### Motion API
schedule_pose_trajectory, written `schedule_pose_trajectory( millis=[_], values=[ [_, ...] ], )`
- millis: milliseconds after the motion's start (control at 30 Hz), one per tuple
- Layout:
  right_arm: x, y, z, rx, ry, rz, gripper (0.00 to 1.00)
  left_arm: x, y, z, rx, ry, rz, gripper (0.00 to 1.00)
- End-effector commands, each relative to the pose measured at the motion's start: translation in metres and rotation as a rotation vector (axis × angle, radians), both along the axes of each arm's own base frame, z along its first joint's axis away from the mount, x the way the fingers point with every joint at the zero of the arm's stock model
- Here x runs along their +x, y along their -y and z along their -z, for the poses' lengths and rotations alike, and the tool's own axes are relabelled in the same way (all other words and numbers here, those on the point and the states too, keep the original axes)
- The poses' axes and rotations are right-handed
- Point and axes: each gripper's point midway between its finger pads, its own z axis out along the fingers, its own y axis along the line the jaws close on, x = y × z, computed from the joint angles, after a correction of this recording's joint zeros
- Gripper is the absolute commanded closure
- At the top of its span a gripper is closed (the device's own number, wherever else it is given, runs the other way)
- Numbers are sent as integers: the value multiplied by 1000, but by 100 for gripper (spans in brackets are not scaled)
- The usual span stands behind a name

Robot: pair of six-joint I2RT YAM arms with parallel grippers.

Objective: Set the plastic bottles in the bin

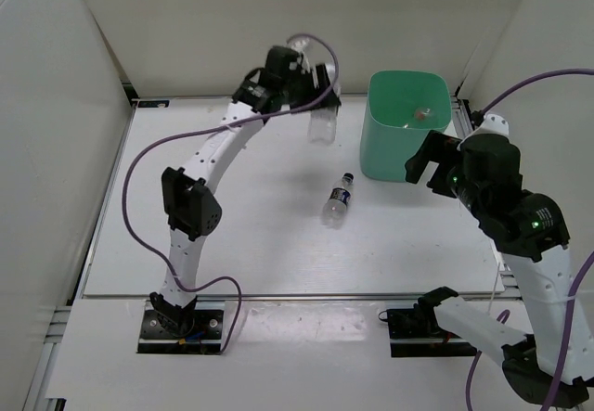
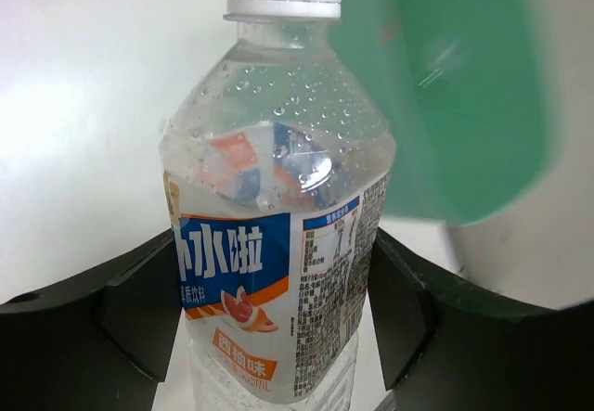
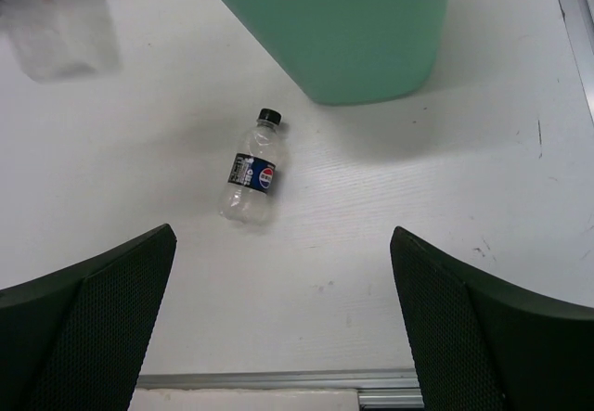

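1. The white-capped bottle [image 2: 278, 244], made of clear plastic with droplets inside and a pale label printed in blue and orange, is being clamped around its body by the left gripper [image 2: 278, 337]. The gripper's black fingers [image 2: 139, 309] are being pressed against both sides.
2. In the top view, this bottle is being held above the white table [image 1: 232, 244], just left of the bin [image 1: 390, 151].
3. The bin, smooth mint-green plastic with a rounded-square rim and tapering walls, is being shown upright at the table's far right.
4. The dark-capped bottle [image 3: 252, 174], clear with a dark blue label, is being shown lying on its side on the table, near the bin's base.
5. The right gripper [image 3: 288, 337] is being held spread wide, with nothing between its mesh-textured fingers [image 3: 88, 327].
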Motion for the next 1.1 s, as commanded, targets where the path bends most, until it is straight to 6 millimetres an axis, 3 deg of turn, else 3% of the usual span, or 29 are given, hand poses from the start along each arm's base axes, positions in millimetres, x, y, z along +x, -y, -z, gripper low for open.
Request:
schedule_pose_trajectory(
  millis=[0,133,200,267,300,333,367,433,600,633,667,733,767,833,967,1067],
  values=[
    [-12,10,-6,38,29,48,0,-1,-19,-142,-217,224,-40,50],
    [-23,19,-5,43,39,69,0,10,-3,-196,-372,403,12,39],
    [-29,23,-5,52,48,81,0,7,11,-212,-426,452,33,37],
    [-33,26,-5,57,48,94,0,16,24,-213,-474,466,17,36],
    [-37,28,-5,60,54,94,0,19,27,-223,-525,500,18,36],
    [-41,29,-10,74,64,98,0,27,38,-207,-541,471,12,36],
    [-42,30,-13,78,72,98,0,32,41,-204,-566,464,10,36],
    [-47,32,-15,76,67,98,0,32,53,-213,-620,492,-17,36],
    [-63,38,-34,103,109,89,0,33,74,-205,-675,494,-28,36],
    [-65,39,-36,95,112,85,0,22,85,-205,-680,486,-6,36],
    [-68,38,-37,104,117,74,0,27,86,-199,-667,489,-15,36],
    [-76,42,-42,116,140,73,0,16,103,-192,-668,471,11,34],
    [-78,43,-38,109,127,74,0,21,104,-185,-665,469,-2,34],
    [-85,43,-39,137,134,74,0,10,115,-188,-678,470,21,34],
    [-94,43,-34,154,107,67,0,8,125,-182,-697,452,11,34],
    [-100,44,-39,170,130,58,0,8,135,-167,-680,440,20,33]
  ],
)
